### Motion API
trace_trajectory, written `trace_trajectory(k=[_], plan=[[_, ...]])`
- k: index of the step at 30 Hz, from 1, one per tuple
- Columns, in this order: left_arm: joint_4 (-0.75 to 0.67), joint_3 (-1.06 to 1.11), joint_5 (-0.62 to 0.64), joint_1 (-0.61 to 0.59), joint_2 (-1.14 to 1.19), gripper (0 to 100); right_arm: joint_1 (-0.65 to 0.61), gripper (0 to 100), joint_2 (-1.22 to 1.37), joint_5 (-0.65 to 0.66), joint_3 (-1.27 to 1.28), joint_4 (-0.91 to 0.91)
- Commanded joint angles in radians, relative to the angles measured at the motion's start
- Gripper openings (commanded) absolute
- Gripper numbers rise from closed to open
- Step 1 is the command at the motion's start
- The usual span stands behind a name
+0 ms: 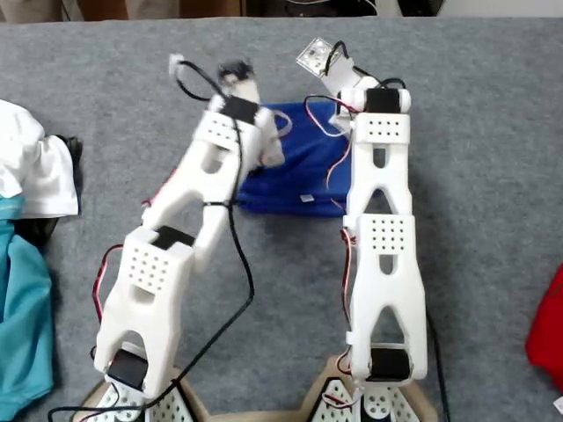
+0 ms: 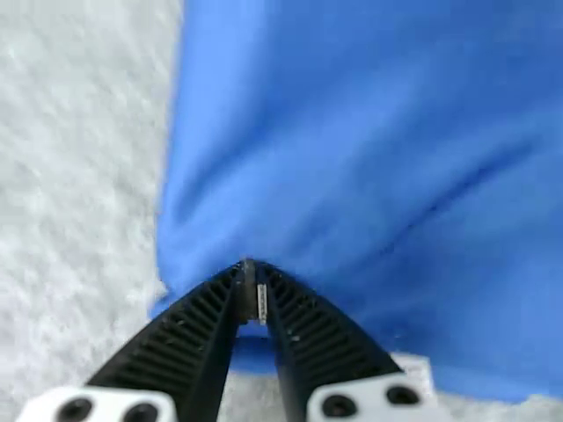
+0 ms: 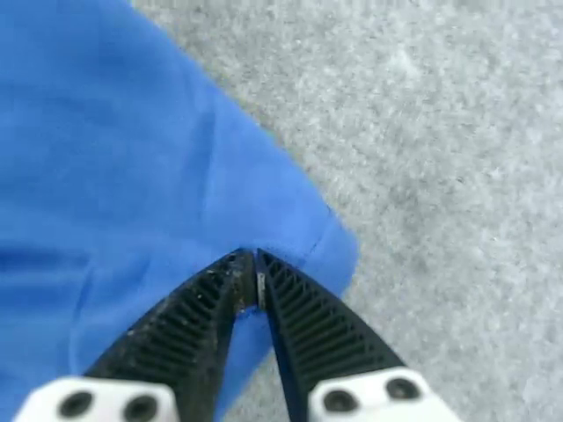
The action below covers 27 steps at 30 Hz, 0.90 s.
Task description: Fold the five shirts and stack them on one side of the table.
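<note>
Both arms are on the blue shirt [image 1: 295, 167], which lies mid-table toward the far side, between them. The left gripper [image 2: 249, 268] is pinched tight on its left edge, fingers together with cloth bunched at the tips. The right gripper [image 3: 249, 259] is clamped on a corner at the right side. At the table's [image 1: 493, 132] left edge lie a white shirt [image 1: 31, 167] and a teal shirt [image 1: 22, 308]; a red shirt [image 1: 550, 330] sits at the right edge.
</note>
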Motion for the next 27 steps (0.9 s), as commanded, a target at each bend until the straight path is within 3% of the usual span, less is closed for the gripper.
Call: trace_trajectory(k=[1, 4, 12, 20, 27], plan=[[0.028, -0.167, -0.048, -0.064, -0.015, 2, 0.019, 3.4, -0.137, 0.002, -0.053, 0.026], [-0.005, -0.218, -0.101, -0.095, -0.01, 2, 0.013, 3.4, -0.214, -0.008, -0.053, 0.074], [-0.27, -0.215, -0.181, -0.075, 0.139, 2, -0.018, 3.1, -0.36, -0.087, -0.041, 0.365], [-0.348, -0.215, -0.183, -0.068, 0.259, 2, 0.024, 3.0, -0.346, -0.15, 0.209, 0.362], [-0.35, -0.215, -0.256, -0.069, 0.265, 2, 0.024, 3.0, -0.351, -0.195, 0.386, 0.362]])
